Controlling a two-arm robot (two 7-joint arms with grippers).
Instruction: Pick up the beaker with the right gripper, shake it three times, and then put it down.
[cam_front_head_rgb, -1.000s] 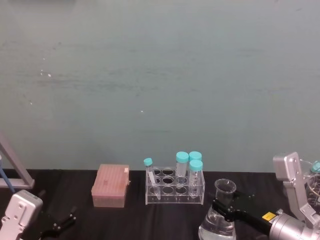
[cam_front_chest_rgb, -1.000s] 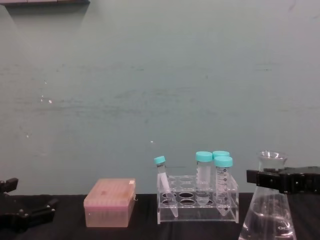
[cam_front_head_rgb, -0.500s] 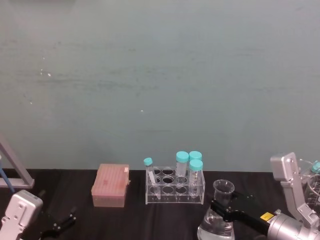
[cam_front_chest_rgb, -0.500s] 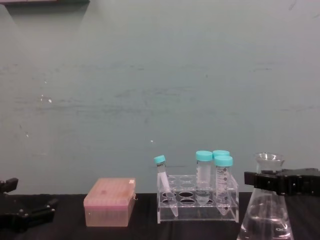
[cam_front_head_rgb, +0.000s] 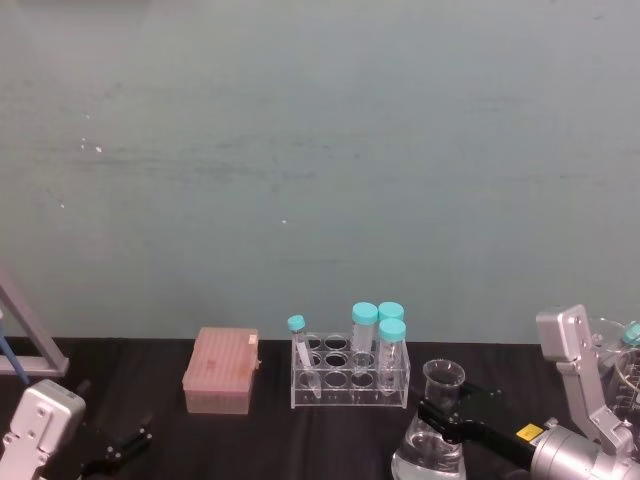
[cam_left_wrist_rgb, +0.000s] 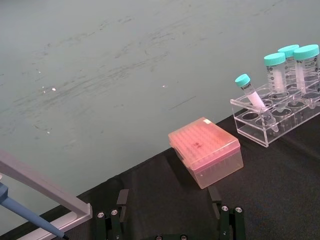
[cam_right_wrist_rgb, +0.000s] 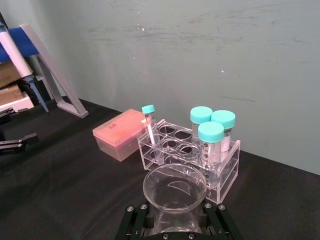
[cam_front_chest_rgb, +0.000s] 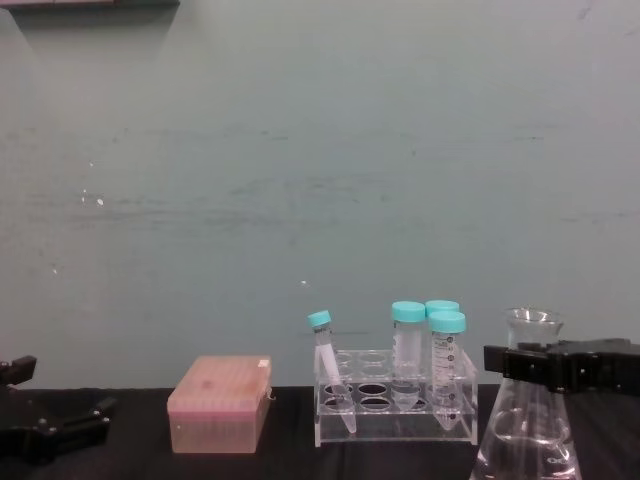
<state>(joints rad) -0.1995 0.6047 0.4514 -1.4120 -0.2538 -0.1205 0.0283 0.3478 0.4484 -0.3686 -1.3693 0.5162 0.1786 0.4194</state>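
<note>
The right gripper (cam_front_chest_rgb: 545, 368) has its flat black jaws clamped across the neck of the beaker (cam_front_chest_rgb: 527, 430), just under the flared rim. The chest view gives the side profile and the clear liquid in the wide base, whose bottom is cut off by the frame's lower edge, so I cannot tell whether it touches the black table (cam_front_head_rgb: 330, 440). The right wrist view looks down into the open mouth. Just beside it, toward the wall, stands the clear rack (cam_front_head_rgb: 350, 378) with 3 large teal-capped tubes (cam_front_head_rgb: 391, 345) and 1 slim tilted tube (cam_front_head_rgb: 299, 350). Farther left sits the pink box (cam_front_head_rgb: 221, 371), bare tabletop between. The left gripper (cam_front_head_rgb: 122, 449) rests low at the table's left, fingers spread.
</note>
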